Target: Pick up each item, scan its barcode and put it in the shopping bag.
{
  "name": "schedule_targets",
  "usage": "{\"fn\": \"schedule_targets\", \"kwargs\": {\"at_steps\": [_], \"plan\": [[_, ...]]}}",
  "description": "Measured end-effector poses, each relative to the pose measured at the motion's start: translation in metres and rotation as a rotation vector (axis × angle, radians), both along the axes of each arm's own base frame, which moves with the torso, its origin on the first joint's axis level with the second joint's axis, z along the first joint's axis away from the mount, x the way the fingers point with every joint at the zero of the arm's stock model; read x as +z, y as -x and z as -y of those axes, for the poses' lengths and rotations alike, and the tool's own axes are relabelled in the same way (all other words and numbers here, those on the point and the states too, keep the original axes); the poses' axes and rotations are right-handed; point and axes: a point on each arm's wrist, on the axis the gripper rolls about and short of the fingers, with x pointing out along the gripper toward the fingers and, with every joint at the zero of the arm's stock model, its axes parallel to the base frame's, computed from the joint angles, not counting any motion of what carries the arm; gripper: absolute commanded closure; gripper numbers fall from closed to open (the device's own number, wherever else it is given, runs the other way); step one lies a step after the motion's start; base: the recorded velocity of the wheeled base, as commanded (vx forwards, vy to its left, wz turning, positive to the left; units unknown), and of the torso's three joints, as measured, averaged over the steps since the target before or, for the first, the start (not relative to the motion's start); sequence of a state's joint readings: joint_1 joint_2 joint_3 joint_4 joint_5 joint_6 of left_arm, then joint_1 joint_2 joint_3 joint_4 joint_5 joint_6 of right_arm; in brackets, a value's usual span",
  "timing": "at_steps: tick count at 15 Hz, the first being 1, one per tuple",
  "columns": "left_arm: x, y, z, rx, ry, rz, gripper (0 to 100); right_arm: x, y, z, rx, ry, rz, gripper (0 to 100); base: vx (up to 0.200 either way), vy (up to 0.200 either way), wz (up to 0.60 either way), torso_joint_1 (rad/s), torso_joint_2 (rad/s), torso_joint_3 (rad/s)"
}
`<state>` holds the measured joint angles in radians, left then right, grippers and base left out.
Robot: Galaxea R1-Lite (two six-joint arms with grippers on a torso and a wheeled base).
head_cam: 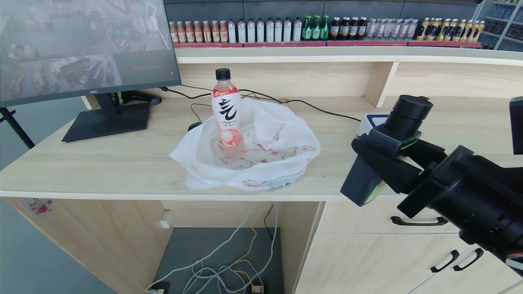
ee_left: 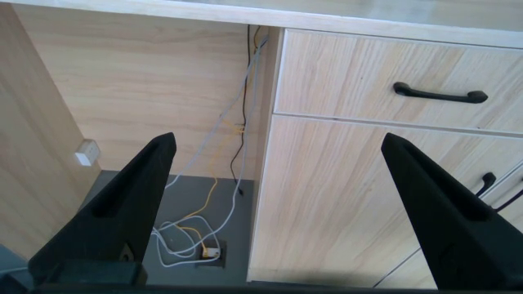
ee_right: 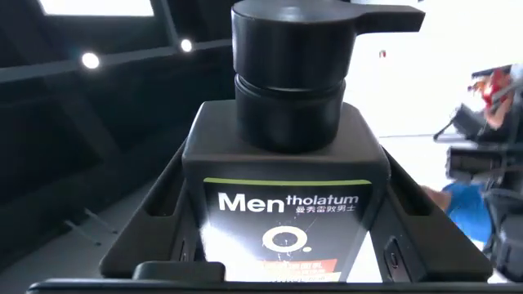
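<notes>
A pink drink bottle (head_cam: 226, 114) with a black cap stands upright inside the open white shopping bag (head_cam: 282, 139) in the middle of the wooden counter (head_cam: 102, 163). My right gripper (head_cam: 388, 161) is shut on a black pump bottle (head_cam: 402, 118), held tilted above the counter's front right edge, to the right of the bag. In the right wrist view the pump bottle (ee_right: 282, 204) sits between the fingers (ee_right: 155, 237) with its label facing the camera. My left gripper (ee_left: 278, 212) hangs open below counter height, in front of the cabinet drawers (ee_left: 392, 82), with nothing between its fingers.
A white and blue scanner unit (head_cam: 369, 122) sits on the counter just behind the held bottle. A monitor (head_cam: 81, 45) stands at the back left, with a mouse (head_cam: 195, 125) and cables (head_cam: 310, 107) behind the bag. Drink bottles (head_cam: 327, 28) line the far shelf.
</notes>
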<state>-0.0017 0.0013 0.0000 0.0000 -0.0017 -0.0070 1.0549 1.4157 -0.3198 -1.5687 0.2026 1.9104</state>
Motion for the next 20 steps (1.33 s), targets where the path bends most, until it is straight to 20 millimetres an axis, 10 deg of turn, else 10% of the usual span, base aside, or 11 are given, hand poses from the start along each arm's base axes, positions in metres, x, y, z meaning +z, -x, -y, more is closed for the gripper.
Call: {"fn": "schedule_targets", "kwargs": {"at_steps": [20], "plan": [[0.0,0.0,0.0,0.0,0.0,0.0,0,-0.002,-0.015,-0.002,0.131,-0.11,-0.375,100,0.0,0.0,0.0,0.0,0.0,0.0]]}}
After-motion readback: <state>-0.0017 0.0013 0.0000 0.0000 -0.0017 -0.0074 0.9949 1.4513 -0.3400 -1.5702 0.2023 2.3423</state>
